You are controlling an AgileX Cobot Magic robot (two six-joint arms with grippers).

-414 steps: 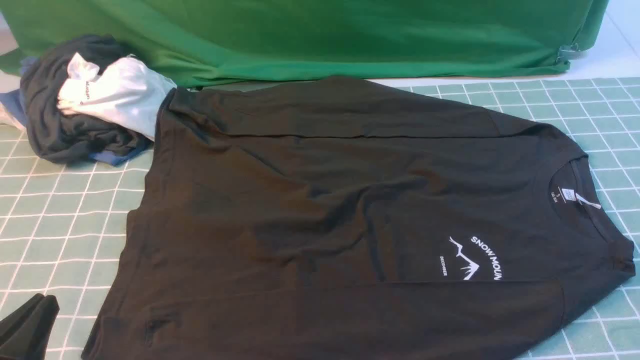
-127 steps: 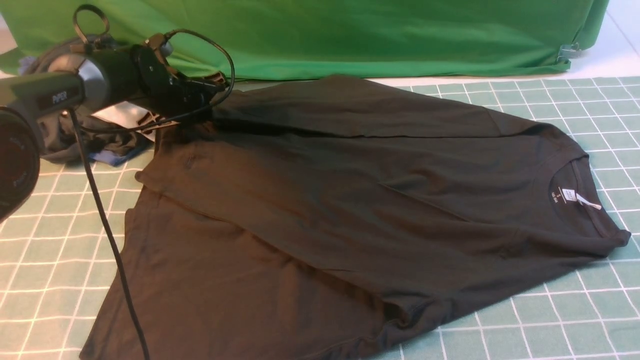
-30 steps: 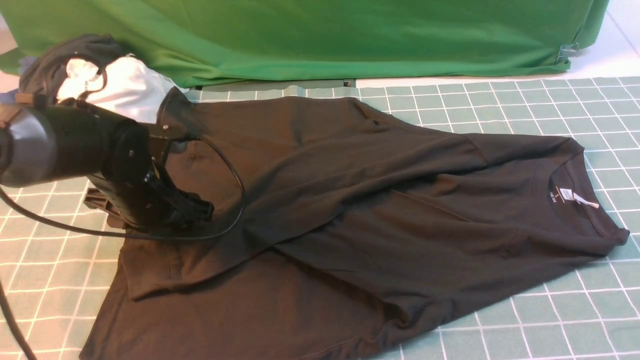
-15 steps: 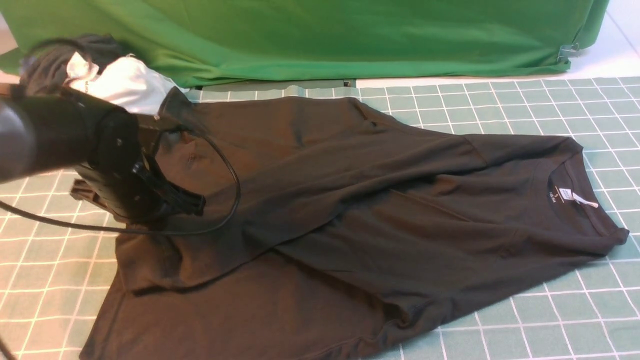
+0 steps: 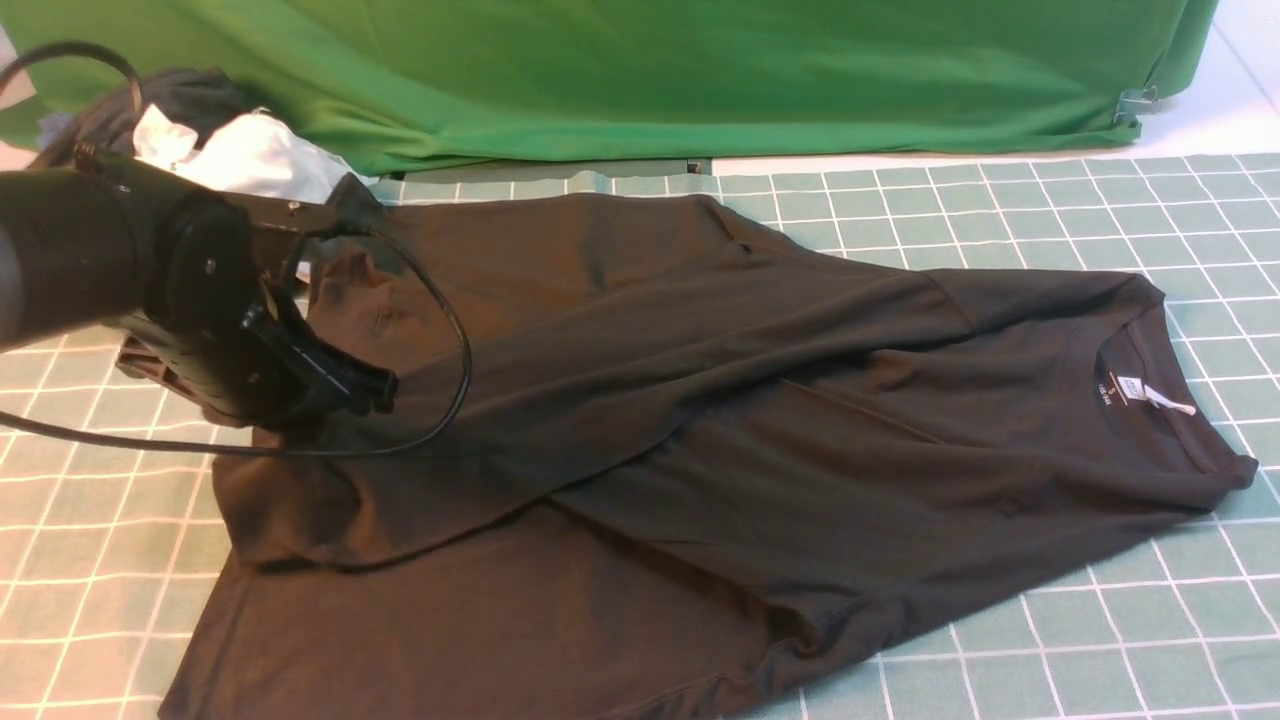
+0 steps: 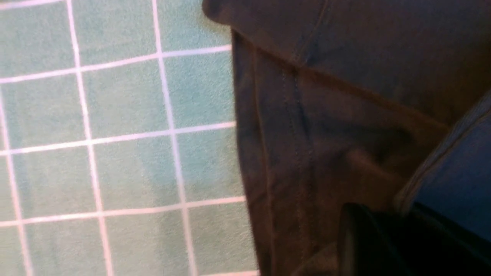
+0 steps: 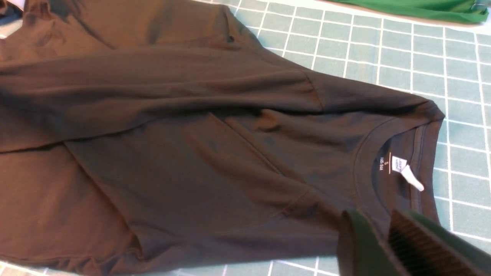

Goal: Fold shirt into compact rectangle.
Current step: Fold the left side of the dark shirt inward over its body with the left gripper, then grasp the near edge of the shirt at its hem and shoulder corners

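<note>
The black shirt [image 5: 700,420] lies on the green grid mat, its collar and white neck label [image 5: 1135,388] to the right. Its far side is folded diagonally over the body. My left gripper [image 5: 385,390] is low over the shirt's left end. In the left wrist view its dark fingers [image 6: 368,237] are slightly apart, with a raised fold of the shirt [image 6: 326,115] running in between them. My right gripper [image 7: 385,218] is out of the front view. It hovers above the shirt [image 7: 191,134] near the collar label [image 7: 399,165], fingers nearly together and empty.
A heap of dark grey, white and blue clothes [image 5: 230,150] sits at the back left, just behind my left arm. The green cloth backdrop [image 5: 700,70] closes off the far side. The grid mat [image 5: 1000,210] shows bare at the right. My arm's cable [image 5: 445,330] loops over the shirt.
My left gripper has opened slightly and moved left and slightly up. The folded corner of the shirt has slid left with it. The rest of the shirt has not moved.
</note>
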